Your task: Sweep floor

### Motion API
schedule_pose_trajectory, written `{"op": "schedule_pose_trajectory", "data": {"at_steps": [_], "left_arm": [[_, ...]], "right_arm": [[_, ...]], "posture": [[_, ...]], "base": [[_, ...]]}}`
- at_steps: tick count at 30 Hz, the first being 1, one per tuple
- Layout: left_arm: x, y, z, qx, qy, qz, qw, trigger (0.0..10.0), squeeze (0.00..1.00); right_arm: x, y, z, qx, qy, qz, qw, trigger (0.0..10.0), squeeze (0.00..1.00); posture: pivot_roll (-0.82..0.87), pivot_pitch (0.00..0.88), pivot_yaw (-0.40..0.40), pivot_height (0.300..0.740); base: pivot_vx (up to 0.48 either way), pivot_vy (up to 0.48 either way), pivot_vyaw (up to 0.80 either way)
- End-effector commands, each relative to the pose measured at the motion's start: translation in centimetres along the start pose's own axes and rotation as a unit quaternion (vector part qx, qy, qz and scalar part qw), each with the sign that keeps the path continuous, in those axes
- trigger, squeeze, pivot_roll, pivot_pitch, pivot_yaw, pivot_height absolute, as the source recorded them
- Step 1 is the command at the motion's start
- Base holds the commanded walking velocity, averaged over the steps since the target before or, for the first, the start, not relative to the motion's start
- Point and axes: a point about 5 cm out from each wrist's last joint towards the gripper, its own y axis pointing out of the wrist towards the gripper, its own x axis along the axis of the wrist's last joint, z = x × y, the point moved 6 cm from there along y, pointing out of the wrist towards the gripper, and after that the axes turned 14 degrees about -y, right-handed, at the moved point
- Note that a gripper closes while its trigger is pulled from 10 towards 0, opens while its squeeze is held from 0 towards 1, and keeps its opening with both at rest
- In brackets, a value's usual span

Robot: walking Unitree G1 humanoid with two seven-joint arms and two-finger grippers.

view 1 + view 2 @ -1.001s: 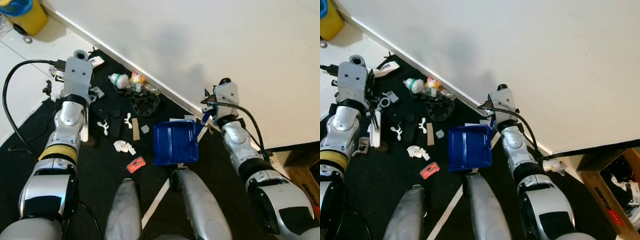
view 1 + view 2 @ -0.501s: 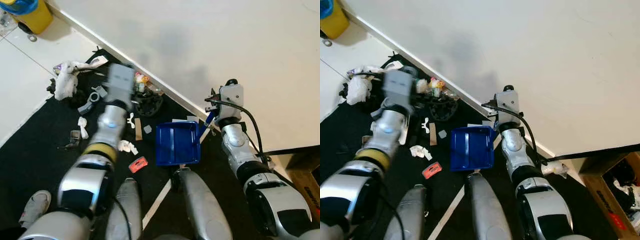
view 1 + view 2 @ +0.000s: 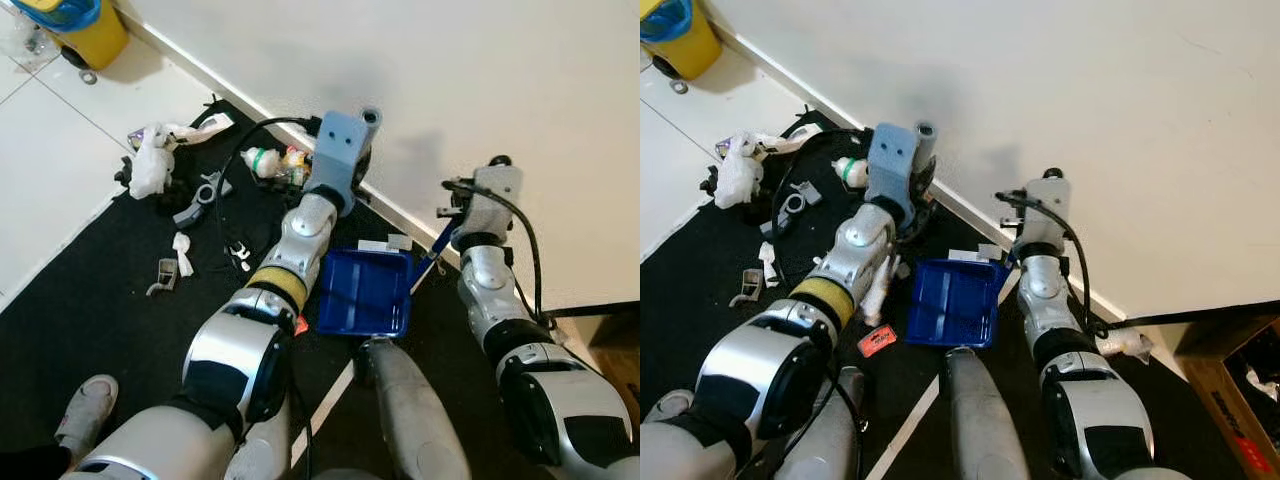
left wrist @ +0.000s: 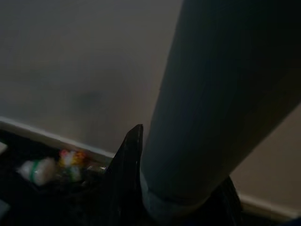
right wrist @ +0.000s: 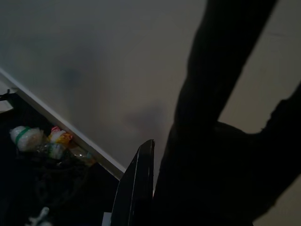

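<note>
A blue dustpan point(image 3: 365, 292) lies flat on the black mat point(image 3: 90, 310), close to the wall. My right gripper point(image 5: 188, 188) is shut on its blue handle point(image 3: 437, 248), which rises toward the wall. My left arm reaches across the mat, its wrist point(image 3: 335, 150) by the skirting just beyond the dustpan. The left gripper point(image 4: 178, 197) is shut on a thick grey broom handle point(image 4: 211, 94); a white length point(image 3: 880, 288) shows beside the forearm. Litter lies to the left: a white cloth point(image 3: 150, 170), a small bottle point(image 3: 262, 160), grey bits point(image 3: 200, 195) and a red wrapper point(image 3: 877, 341).
The white wall point(image 3: 450, 80) and its skirting run diagonally behind the dustpan. A yellow bin point(image 3: 85, 25) stands on the white tiles at the far left. A person's shoe point(image 3: 85, 405) rests on the mat near me. A cardboard box point(image 3: 1240, 400) sits at the right.
My left arm has swung from the left of the mat to the right, over the litter, to the wall beside the dustpan. The camera has shifted a little; the dustpan has stayed put.
</note>
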Motion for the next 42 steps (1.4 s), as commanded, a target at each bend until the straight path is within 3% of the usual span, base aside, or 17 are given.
{"op": "schedule_pose_trajectory", "data": {"at_steps": [1,2,4,8,14,16,18,21,23,25,26,28,32,34,35,36,42], "left_arm": [[-1.2,0.6,-4.9,-0.045,-0.095,0.017,0.994,10.0,0.0],[-1.2,0.6,-4.9,-0.045,-0.095,0.017,0.994,10.0,0.0],[1.6,1.7,-5.9,-0.055,-0.122,-0.012,0.991,10.0,0.0],[5.0,2.4,-5.1,-0.048,-0.111,-0.052,0.991,10.0,0.0],[8.3,2.0,-0.8,-0.044,-0.003,-0.057,0.997,10.0,0.0],[10.6,1.4,1.2,-0.042,0.013,-0.069,0.997,10.0,0.0],[10.6,1.4,1.2,-0.042,0.013,-0.069,0.997,10.0,0.0],[13.7,-0.5,4.6,-0.046,0.052,-0.07,0.995,10.0,0.0],[13.7,-0.5,4.6,-0.046,0.052,-0.07,0.995,10.0,0.0],[14.1,-2.6,7.5,-0.043,0.12,-0.042,0.991,10.0,0.0],[14.1,-2.6,7.5,-0.043,0.12,-0.042,0.991,10.0,0.0],[14.5,-4.1,10.4,0.002,0.181,-0.051,0.982,10.0,0.0],[12.5,-4.9,12.4,0.031,0.228,-0.044,0.972,10.0,0.0],[6.4,-5.9,13.9,0.037,0.283,0.052,0.957,10.0,0.0],[6.4,-5.9,13.9,0.037,0.283,0.052,0.957,10.0,0.0],[3.7,-6.6,14.6,0.048,0.289,0.093,0.952,10.0,0.0],[-0.7,-7.3,14.2,0.069,0.345,0.104,0.93,10.0,0.0]], "right_arm": [[-2.8,-1.0,-0.2,0.003,-0.008,0.052,0.999,10.0,0.0],[-2.8,-1.0,-0.2,0.003,-0.008,0.052,0.999,10.0,0.0],[-2.9,-0.9,-0.4,0.0,-0.004,0.057,0.998,10.0,0.0],[-2.9,-0.8,-0.4,0.001,-0.003,0.062,0.998,10.0,0.0],[-2.8,-0.7,-0.2,0.002,0.002,0.063,0.998,10.0,0.0],[-2.8,-0.7,-0.1,0.003,0.004,0.064,0.998,10.0,0.0],[-2.8,-0.7,-0.1,0.003,0.004,0.064,0.998,10.0,0.0],[-2.9,-0.8,0.2,0.006,0.007,0.066,0.998,10.0,0.0],[-2.9,-0.8,0.2,0.006,0.007,0.066,0.998,10.0,0.0],[-2.9,-0.9,0.5,0.01,0.008,0.067,0.998,10.0,0.0],[-2.9,-0.9,0.5,0.01,0.008,0.067,0.998,10.0,0.0],[-3.0,-1.0,0.7,0.014,0.009,0.068,0.998,10.0,0.0],[-3.1,-1.1,1.1,0.02,0.009,0.07,0.997,10.0,0.0],[-3.0,-1.2,1.4,0.023,0.01,0.069,0.997,10.0,0.0],[-3.0,-1.2,1.4,0.023,0.01,0.069,0.997,10.0,0.0],[-2.9,-1.2,1.5,0.023,0.01,0.067,0.997,10.0,0.0],[-2.9,-1.2,1.4,0.023,0.011,0.064,0.998,10.0,0.0]], "posture": [[-0.02,0.338,-0.075,0.74],[-0.02,0.338,-0.075,0.74],[-0.01,0.33,-0.079,0.74],[0.0,0.324,-0.08,0.74],[0.01,0.323,-0.074,0.74],[0.02,0.325,-0.077,0.74],[0.02,0.325,-0.077,0.74],[0.03,0.327,-0.078,0.74],[0.03,0.327,-0.078,0.74],[0.03,0.331,-0.08,0.74],[0.03,0.331,-0.08,0.74],[0.04,0.332,-0.086,0.74],[0.04,0.334,-0.091,0.74],[0.03,0.343,-0.093,0.74],[0.03,0.343,-0.093,0.74],[0.01,0.349,-0.091,0.74],[-0.01,0.365,-0.097,0.74]], "base": [[0.0,0.0,0.0],[0.0,0.0,0.0],[0.0,0.0,0.0],[0.0,0.0,0.0],[0.0,0.0,0.0],[0.0,0.0,0.0],[0.0,0.0,0.0],[0.0,0.0,0.0],[0.0,0.0,0.0],[0.0,0.0,0.0],[0.0,0.0,0.0],[0.0,0.0,0.0],[0.0,0.0,0.0],[0.0,0.0,0.0],[0.0,0.0,0.0],[0.0,0.0,0.0],[0.0,0.0,0.0]]}}
